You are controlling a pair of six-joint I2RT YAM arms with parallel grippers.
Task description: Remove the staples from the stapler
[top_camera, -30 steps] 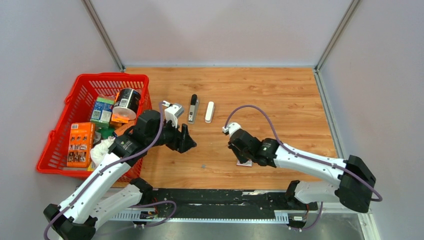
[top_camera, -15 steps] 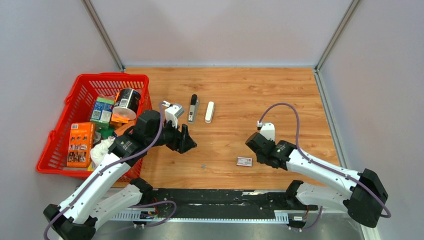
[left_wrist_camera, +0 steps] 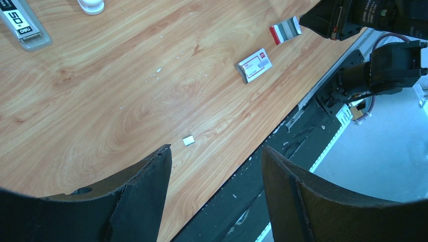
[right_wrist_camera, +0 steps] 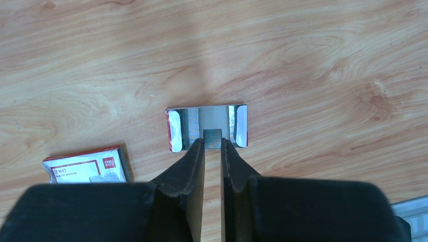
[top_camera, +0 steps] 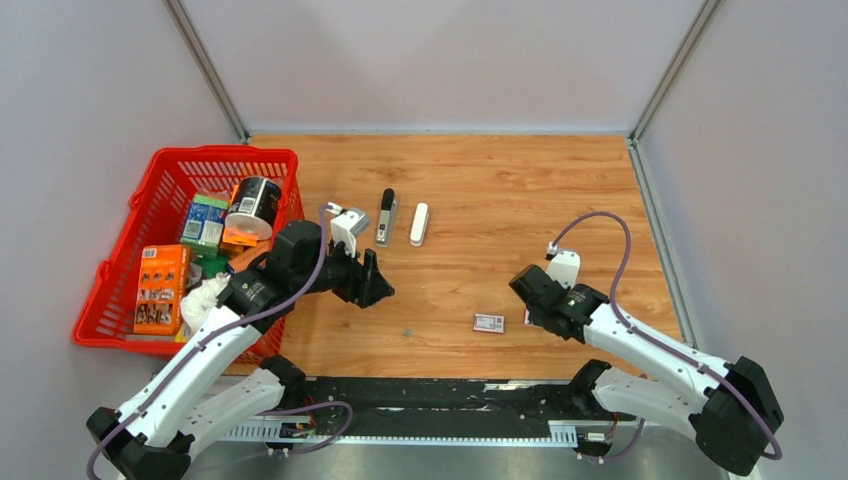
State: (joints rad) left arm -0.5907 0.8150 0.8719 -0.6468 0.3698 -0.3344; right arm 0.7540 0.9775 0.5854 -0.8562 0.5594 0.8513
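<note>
The white stapler (top_camera: 418,223) lies at the table's middle back, with a separate grey stapler tipped black (top_camera: 386,217) on its left. Both show at the top left of the left wrist view, the white stapler's end (left_wrist_camera: 91,5) and the grey one's. My left gripper (top_camera: 372,280) is open and empty in front of them, its jaws wide apart (left_wrist_camera: 214,151). My right gripper (top_camera: 524,305) is shut (right_wrist_camera: 212,142) on a small strip of grey staples, above an open red-and-white box on the table (right_wrist_camera: 207,128), right of the red-and-white flat box (top_camera: 489,322).
A red basket (top_camera: 222,152) with boxes and a tin stands at the left, against my left arm. A tiny white chip (left_wrist_camera: 188,140) lies near the table's front edge. The flat box also shows in the right wrist view (right_wrist_camera: 86,166).
My right gripper has moved right, off the flat box, taking the strip of staples with it. The box now lies uncovered. My left arm has not moved.
</note>
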